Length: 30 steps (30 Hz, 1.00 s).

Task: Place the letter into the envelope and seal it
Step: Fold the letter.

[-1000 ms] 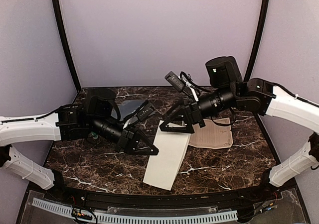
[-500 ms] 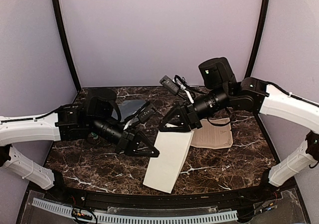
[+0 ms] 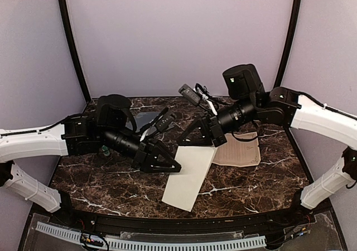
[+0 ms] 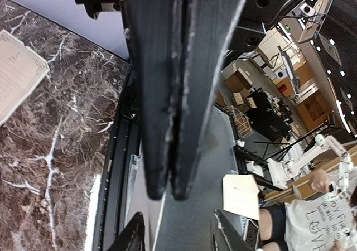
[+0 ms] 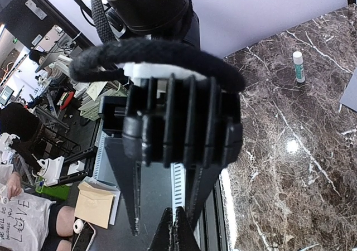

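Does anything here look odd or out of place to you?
Yes. A pale sheet hangs tilted over the marble table instead of lying flat. The right arm's fingers pinch its top edge, and its lowest corner dips toward the near edge. The bordered letter lies flat beside it, partly under that arm.

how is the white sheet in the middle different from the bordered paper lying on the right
The white sheet is plain, while the letter is beige with a thin border and faint lines. The white sheet is tilted, its far edge up at the right gripper, while the letter lies flat on the table. The white sheet also looks longer than the letter. Both are pale rectangular paper.
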Motion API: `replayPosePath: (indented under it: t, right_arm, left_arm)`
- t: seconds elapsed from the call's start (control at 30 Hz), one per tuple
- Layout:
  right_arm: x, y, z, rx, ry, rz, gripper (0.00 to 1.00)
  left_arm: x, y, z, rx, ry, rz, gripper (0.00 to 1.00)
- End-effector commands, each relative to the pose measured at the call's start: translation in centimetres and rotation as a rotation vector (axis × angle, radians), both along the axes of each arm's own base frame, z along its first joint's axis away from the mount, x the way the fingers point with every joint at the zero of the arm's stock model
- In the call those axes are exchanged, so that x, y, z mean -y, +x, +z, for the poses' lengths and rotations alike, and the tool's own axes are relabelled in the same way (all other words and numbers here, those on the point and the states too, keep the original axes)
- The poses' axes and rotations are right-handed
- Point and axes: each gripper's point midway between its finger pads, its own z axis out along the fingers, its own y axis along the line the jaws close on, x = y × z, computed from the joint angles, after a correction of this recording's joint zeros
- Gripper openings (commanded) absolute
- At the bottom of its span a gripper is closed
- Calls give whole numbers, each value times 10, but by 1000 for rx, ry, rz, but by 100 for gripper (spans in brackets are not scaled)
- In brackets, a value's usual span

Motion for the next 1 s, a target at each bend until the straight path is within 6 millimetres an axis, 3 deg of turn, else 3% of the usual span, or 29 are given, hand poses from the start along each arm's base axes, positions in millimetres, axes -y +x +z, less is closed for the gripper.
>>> replayPosePath:
  t: [0.0, 0.07, 0.27, 0.47, 0.6, 0.63, 0.73, 0.83, 0.9, 0.97]
  right_arm:
    - [4, -7, 11, 20, 46, 20, 0]
    - [5, -8, 11, 21, 46, 18, 0]
    - [8, -10, 13, 18, 57, 17, 0]
    - [8, -11, 14, 16, 66, 18, 0]
    - [10, -13, 13, 12, 61, 18, 0]
    - [10, -14, 13, 9, 58, 21, 3]
    - [12, -14, 10, 4, 44, 21, 25]
    - [12, -14, 5, -2, 29, 21, 30]
    - [12, -14, 3, -2, 25, 17, 26]
    - [12, -13, 4, 2, 29, 11, 12]
  left_arm:
    - [4, 13, 27, 90, -67, 70, 47]
    - [5, 19, 31, 111, -76, 100, 45]
    - [8, 24, 41, 124, -117, 121, 24]
    - [13, 20, 34, 85, -112, 87, 1]
    - [11, 19, 32, 85, -113, 89, 0]
    - [10, 19, 32, 86, -113, 90, 0]
    - [9, 19, 33, 90, -118, 92, 0]
    - [9, 19, 34, 92, -121, 91, 0]
    - [9, 18, 35, 93, -123, 89, 0]
    - [9, 18, 34, 92, -124, 86, 0]
